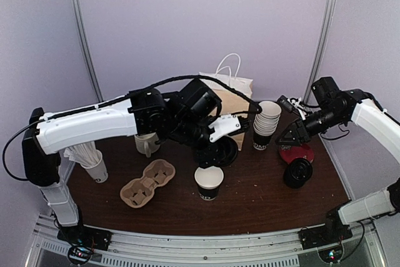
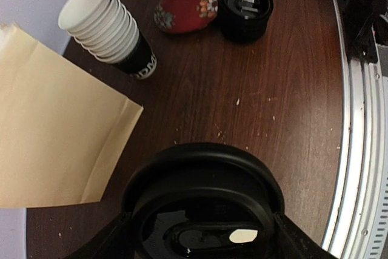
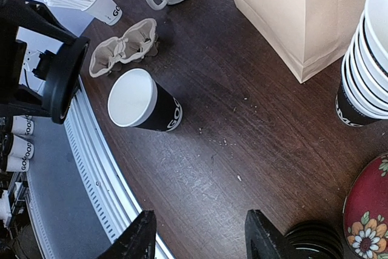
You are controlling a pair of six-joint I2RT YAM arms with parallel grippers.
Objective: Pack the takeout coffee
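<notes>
White letters "GOO" run down the side of the open black paper cup (image 3: 159, 110); the rest is turned away. The same letters show on small white cups (image 3: 18, 147) beyond the counter's edge. Lettering on the stack's bottom cup (image 3: 350, 112) is cut off.

Left arm (image 1: 87, 126), right arm (image 1: 375, 117): white link shells, black joint housings. Black cable (image 1: 169, 81) runs along left arm. Right gripper (image 3: 200, 244): black, tapered fingers.
</notes>
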